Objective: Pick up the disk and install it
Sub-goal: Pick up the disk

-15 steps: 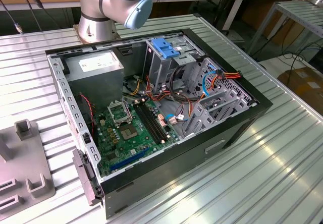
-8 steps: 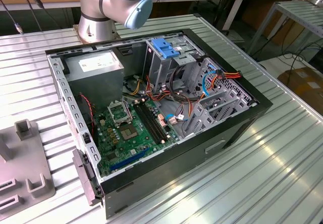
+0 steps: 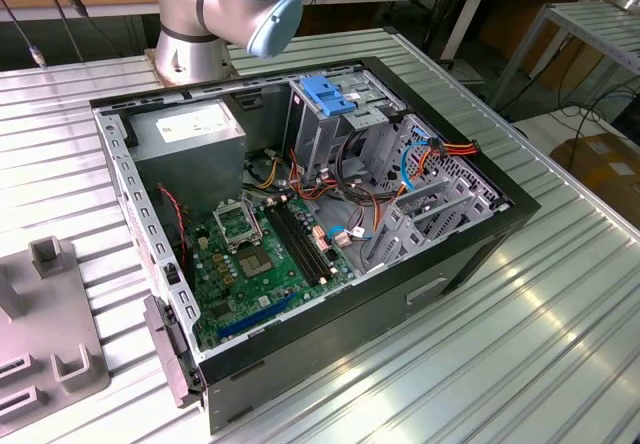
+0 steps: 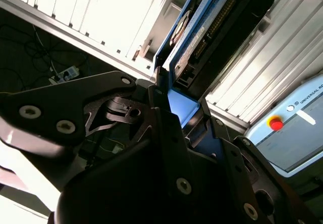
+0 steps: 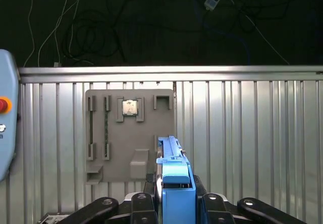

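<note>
Ribbed metal tabletop (image 5: pixel 252 133) lies beyond our gripper (image 5: pixel 174 196), whose jaws are clamped on the one disk (image 5: pixel 173 166). The disk's long axis runs straight out from the fingers. Further out we count one grey fixture plate (image 5: pixel 126 146) and one open computer case (image 3: pixel 330 334).

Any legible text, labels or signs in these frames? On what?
Nothing quotable.
Sticker on the power supply: print too small to read.
Label on the disk: seen at a slant, unreadable.
Teach pendant: lettering cut off by the picture's edge.
Motherboard: markings too small to read.
</note>
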{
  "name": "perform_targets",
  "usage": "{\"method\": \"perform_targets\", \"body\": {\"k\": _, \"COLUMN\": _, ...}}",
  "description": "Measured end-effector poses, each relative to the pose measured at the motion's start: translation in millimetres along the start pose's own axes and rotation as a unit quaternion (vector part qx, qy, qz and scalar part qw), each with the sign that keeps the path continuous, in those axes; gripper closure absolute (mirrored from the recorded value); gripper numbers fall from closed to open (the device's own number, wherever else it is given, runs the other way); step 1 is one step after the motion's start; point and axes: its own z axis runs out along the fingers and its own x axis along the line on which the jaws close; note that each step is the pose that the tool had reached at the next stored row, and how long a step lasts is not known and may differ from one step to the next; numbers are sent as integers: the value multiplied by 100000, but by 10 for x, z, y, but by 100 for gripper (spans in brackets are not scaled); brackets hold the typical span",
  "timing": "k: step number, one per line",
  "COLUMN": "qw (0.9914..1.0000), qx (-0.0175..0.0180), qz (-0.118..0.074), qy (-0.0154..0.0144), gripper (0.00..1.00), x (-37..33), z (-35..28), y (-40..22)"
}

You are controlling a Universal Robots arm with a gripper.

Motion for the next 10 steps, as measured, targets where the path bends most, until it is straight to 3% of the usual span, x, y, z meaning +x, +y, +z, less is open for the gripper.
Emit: {"method": "perform_targets", "body": {"k": 10, "qw": 100000, "qx": 0, "qz": 0, "qy": -1, "gripper": 63, "x": -1, "z": -1, "y": -61}}
